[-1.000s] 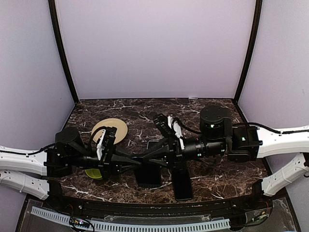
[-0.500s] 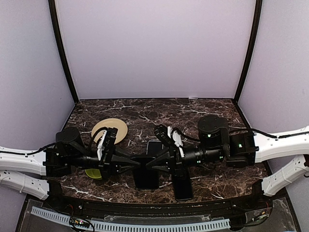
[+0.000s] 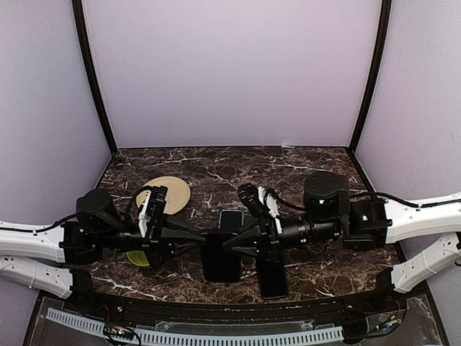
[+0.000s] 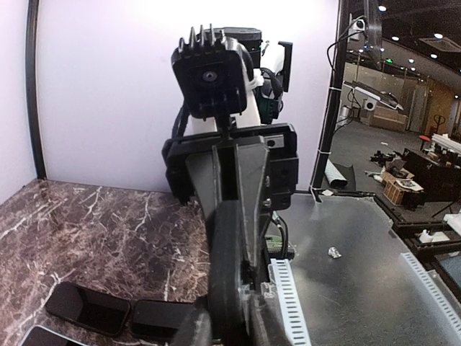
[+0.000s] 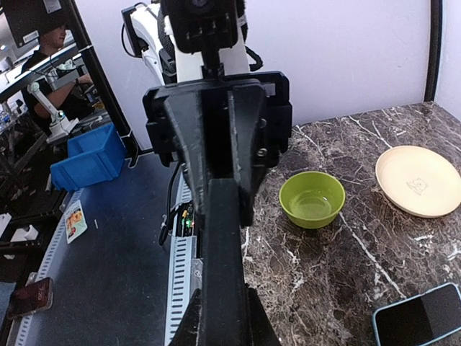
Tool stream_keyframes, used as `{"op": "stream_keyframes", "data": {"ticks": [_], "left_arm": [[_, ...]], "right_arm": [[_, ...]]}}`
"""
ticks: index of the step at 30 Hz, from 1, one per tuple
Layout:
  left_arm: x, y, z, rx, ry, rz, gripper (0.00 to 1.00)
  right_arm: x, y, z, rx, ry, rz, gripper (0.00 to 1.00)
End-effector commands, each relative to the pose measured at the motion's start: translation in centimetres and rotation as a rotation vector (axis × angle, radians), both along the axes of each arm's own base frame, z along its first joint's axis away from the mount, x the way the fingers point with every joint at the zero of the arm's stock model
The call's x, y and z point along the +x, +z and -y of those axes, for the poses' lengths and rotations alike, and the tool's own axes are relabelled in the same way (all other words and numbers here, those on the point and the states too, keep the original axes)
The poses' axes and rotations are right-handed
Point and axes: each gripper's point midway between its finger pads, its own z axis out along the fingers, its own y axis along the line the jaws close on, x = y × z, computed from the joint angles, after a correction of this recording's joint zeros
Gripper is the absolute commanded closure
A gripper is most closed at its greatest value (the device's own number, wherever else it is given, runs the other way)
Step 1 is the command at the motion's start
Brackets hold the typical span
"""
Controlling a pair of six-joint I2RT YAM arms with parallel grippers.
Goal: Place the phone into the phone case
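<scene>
Left arm: reaches in low from the left edge, forearm near level over the table (image 3: 302,162), wrist pointing right. Right arm: mirrors it from the right edge, forearm near level, wrist pointing left. The two meet nose to nose at the front centre of the table.

Task item: a dark slab (image 3: 220,263) lies flat between the two wrists, seen edge-on from both wrist cameras. Whether it is the phone, the case or both together cannot be told.

Left pincer (image 3: 200,244): fingers flank the slab's near edge in the left wrist view. Whether they press on it or stand just off it cannot be told.

Right pincer (image 3: 230,244): fingers hug both faces of the slab in the right wrist view, pinching it.

Other items: a second handset (image 3: 272,280) lies on the table just right of the slab, and a third handset (image 3: 230,218) just behind it. A beige plate (image 3: 164,193) sits behind the left wrist. A green bowl (image 3: 139,258) sits partly hidden under the left arm.
</scene>
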Motion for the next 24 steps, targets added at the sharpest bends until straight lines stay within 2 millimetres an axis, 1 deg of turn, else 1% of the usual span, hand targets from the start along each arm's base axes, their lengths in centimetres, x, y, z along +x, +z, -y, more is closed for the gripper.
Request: {"op": "stream_keyframes", "data": {"ticks": [1, 2, 6, 8, 10, 11, 12, 13, 14, 15, 16, 17, 18, 19, 20, 22, 23, 24], "left_arm": [[0.2, 1.3, 0.2, -0.02, 0.008, 0.017, 0.99], [0.2, 1.1, 0.3, -0.011, 0.007, 0.014, 1.0], [0.7, 1.5, 0.3, -0.022, 0.034, 0.021, 1.0], [1.0, 1.7, 0.3, -0.03, 0.051, 0.022, 1.0], [1.2, 1.6, 0.4, -0.029, 0.062, 0.013, 1.0], [1.2, 1.2, 0.5, -0.019, 0.061, 0.006, 1.0], [1.1, 0.9, 0.6, -0.012, 0.051, -0.001, 0.91], [1.1, 0.4, 0.7, -0.002, 0.045, -0.017, 0.65], [0.8, -0.2, 0.7, 0.009, 0.032, -0.027, 0.56], [0.8, -0.5, 0.8, 0.006, 0.026, -0.034, 0.49], [0.5, -1.6, 0.7, 0.02, 0.014, -0.045, 0.47], [0.4, -1.7, 0.6, 0.008, 0.011, -0.053, 0.46], [0.2, -2.7, 0.4, 0.023, 0.003, -0.067, 0.46], [0.1, -2.7, 0.4, 0.014, -0.002, -0.078, 0.46], [-0.2, -3.3, 0.3, 0.022, -0.015, -0.088, 0.46], [-0.4, -3.5, 0.3, 0.02, -0.026, -0.103, 0.56], [-0.3, -3.6, 0.4, 0.023, -0.028, -0.111, 0.72], [-0.4, -3.5, 0.5, 0.023, -0.034, -0.112, 0.8]], "right_arm": [[-0.6, 5.9, 0.5, 0.188, 0.032, 0.031, 1.0], [-0.6, 6.1, 0.5, 0.19, 0.033, 0.03, 1.0], [-0.5, 5.8, 0.4, 0.174, 0.028, 0.026, 1.0], [-0.2, 5.6, 0.3, 0.16, 0.012, 0.022, 0.96], [0.6, 6.0, 0.2, 0.169, -0.032, 0.005, 1.0], [1.2, 6.4, 0.3, 0.179, -0.06, -0.015, 1.0], [1.8, 7.0, 0.4, 0.193, -0.075, -0.039, 1.0], [2.2, 7.8, 0.5, 0.216, -0.08, -0.059, 1.0], [2.4, 8.4, 0.6, 0.239, -0.08, -0.076, 1.0], [2.7, 9.0, 0.7, 0.26, -0.082, -0.085, 1.0], [2.8, 9.4, 0.9, 0.272, -0.081, -0.091, 1.0], [2.9, 9.6, 0.9, 0.28, -0.081, -0.094, 1.0], [2.8, 9.7, 0.9, 0.284, -0.077, -0.095, 1.0], [2.7, 9.7, 0.9, 0.288, -0.071, -0.097, 1.0], [2.7, 9.7, 0.9, 0.291, -0.065, -0.099, 1.0], [2.5, 9.7, 0.7, 0.288, -0.048, -0.106, 1.0], [2.4, 9.5, 0.6, 0.281, -0.042, -0.11, 1.0], [2.4, 9.3, 0.5, 0.276, -0.039, -0.113, 1.0]]}}
